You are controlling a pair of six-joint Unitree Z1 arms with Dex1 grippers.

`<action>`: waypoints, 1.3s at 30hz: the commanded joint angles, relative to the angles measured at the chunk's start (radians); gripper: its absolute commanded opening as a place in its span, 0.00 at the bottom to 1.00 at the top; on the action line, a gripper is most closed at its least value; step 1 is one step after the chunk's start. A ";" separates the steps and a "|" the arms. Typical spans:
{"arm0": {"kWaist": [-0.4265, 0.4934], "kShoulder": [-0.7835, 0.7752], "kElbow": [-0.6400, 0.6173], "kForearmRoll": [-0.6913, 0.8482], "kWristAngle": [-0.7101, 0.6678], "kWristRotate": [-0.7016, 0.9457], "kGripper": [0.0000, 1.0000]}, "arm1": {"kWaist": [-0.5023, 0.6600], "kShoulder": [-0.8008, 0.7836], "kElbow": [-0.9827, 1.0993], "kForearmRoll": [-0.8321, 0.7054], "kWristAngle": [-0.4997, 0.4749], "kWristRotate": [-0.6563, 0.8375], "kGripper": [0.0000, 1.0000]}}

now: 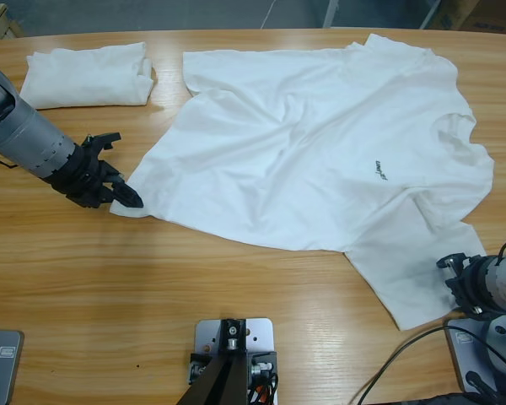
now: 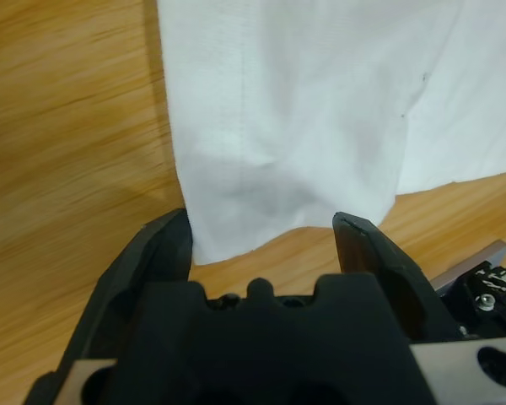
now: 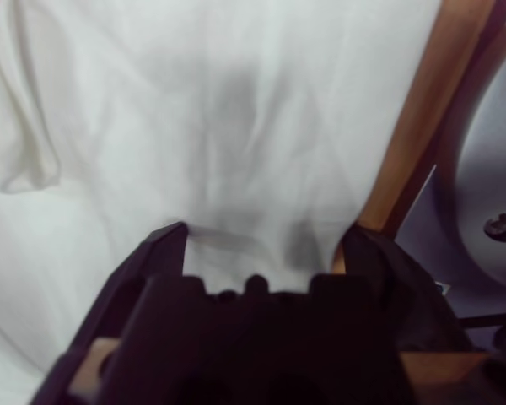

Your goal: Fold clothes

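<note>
I see the white T-shirt [image 1: 320, 160] spread flat and crumpled over the centre and right of the wooden surface [image 1: 152, 287], collar toward the right edge, small dark chest logo [image 1: 381, 171] facing up right of centre. A second white garment, folded [image 1: 88, 76], lies at the upper left, just beside the shirt but apart from it. My left hand [image 1: 122, 192] comes in from the left edge, its tips at the shirt's lower-left hem corner. In the left wrist view the left hand [image 2: 266, 228] is wide open, the hem corner [image 2: 236, 228] lying between the jaws on the wood, not pinched. My right hand [image 1: 455, 274] sits at the lower right of the frame, at the edge of the sleeve flap that points toward the bottom. In the right wrist view the right hand [image 3: 266, 236] is also spread open, white cloth [image 3: 219, 126] filling the gap and most of the frame, nothing clamped. A strip of surface shows at the right there.
</note>
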 commanded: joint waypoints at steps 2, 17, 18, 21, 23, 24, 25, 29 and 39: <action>-0.006 0.088 0.015 0.047 0.083 0.006 0.00 | -0.005 0.032 0.058 -0.081 -0.019 -0.006 0.51; -0.098 0.062 -0.084 0.219 0.249 0.002 0.96 | -0.005 0.029 0.061 -0.086 -0.019 -0.012 0.51; -0.115 0.052 -0.086 0.220 0.276 0.001 0.96 | -0.005 0.029 0.061 -0.086 -0.019 -0.012 0.51; -0.132 0.037 -0.096 0.220 0.294 -0.001 0.95 | -0.005 0.029 0.064 -0.090 -0.019 -0.014 0.51; -0.140 0.024 -0.105 0.220 0.302 -0.004 0.95 | -0.005 0.029 0.069 -0.099 -0.019 -0.015 0.51; -0.140 0.016 -0.108 0.220 0.303 -0.005 0.92 | -0.005 0.029 0.071 -0.105 -0.019 -0.016 0.51; -0.140 0.004 -0.109 0.219 0.306 -0.007 0.87 | -0.005 0.031 0.072 -0.107 -0.019 -0.016 0.51; -0.143 -0.069 -0.125 0.219 0.330 -0.008 0.71 | -0.005 0.031 0.072 -0.107 -0.019 -0.019 0.51; -0.145 0.007 -0.070 0.180 0.255 -0.082 0.70 | -0.005 0.038 0.073 -0.112 -0.019 -0.022 0.51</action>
